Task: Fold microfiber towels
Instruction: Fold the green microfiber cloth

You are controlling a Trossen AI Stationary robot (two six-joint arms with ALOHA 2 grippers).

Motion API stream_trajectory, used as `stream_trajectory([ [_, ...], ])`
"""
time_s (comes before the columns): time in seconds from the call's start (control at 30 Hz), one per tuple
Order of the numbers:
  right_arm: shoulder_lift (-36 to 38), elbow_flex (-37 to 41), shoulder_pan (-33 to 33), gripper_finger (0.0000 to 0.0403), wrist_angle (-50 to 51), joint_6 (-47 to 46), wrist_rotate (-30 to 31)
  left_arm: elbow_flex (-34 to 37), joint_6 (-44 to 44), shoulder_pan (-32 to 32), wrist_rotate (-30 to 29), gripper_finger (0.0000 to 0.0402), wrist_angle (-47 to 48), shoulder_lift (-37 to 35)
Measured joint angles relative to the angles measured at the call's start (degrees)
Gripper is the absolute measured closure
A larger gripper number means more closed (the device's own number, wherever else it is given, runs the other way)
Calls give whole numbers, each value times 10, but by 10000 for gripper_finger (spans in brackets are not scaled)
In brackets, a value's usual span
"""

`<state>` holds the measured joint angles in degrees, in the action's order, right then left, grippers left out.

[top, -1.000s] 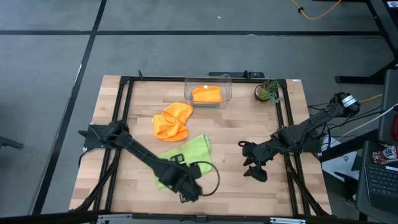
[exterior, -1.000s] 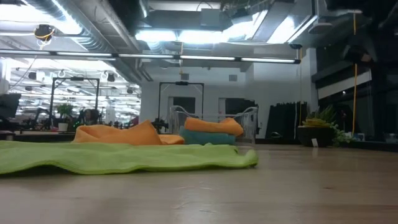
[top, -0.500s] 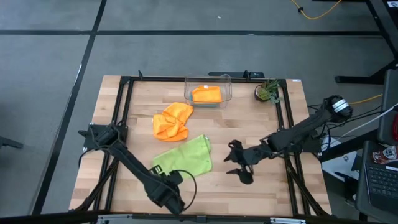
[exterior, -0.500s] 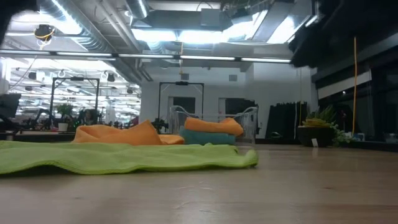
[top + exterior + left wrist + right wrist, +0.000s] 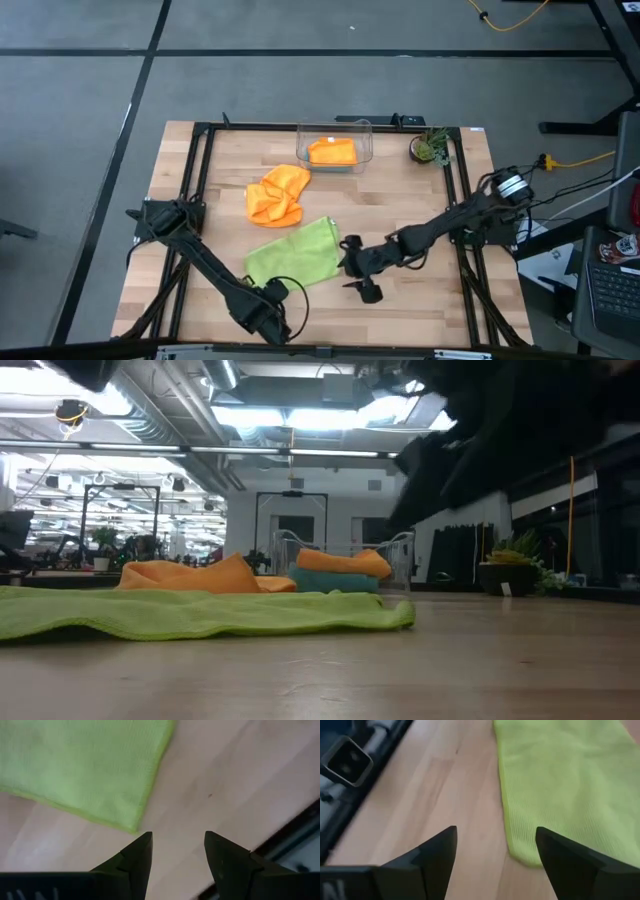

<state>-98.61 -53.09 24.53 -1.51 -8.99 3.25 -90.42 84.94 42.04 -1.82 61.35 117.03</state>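
The pale butcher-block table (image 5: 200, 180), its planks smooth and faintly grained inside a black metal frame, carries a job I'd judge about half done: two of the four cloths look finished and two are not. The lime green towel (image 5: 293, 257) is the biggest spread, lying flat near the middle of the table toward the front edge, one layer or perhaps folded once, matte with a fine knit weave and a stitched hem showing in the wrist views. Behind it, the loose orange towel (image 5: 277, 195) is a rumpled, puffy heap, plainly unfolded. At the back, the clear plastic bin (image 5: 334, 145), thin-walled and glossy, holds a neat orange towel (image 5: 332, 152) folded square on top of a teal towel (image 5: 330, 582), whose soft edge shows only from table height. A small potted plant (image 5: 431, 148) stands beside the bin. The right pincer (image 5: 360, 274) hangs released, its dark wedge fingers spread, just beside the green towel's right edge. The left pincer (image 5: 268, 322) is also released and empty, near that cloth's front corner at the table's front edge.
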Motion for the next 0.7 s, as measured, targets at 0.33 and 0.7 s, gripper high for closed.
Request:
stream_trajectory([
  [0.33, -108, -45, -6, 131, 15, 39, 40, 52, 17, 20, -3, 226, -56, 0],
  [0.7, -130, -50, -16, 131, 63, -12, 28, 68, -2, 3, -79, 226, -58, -1],
])
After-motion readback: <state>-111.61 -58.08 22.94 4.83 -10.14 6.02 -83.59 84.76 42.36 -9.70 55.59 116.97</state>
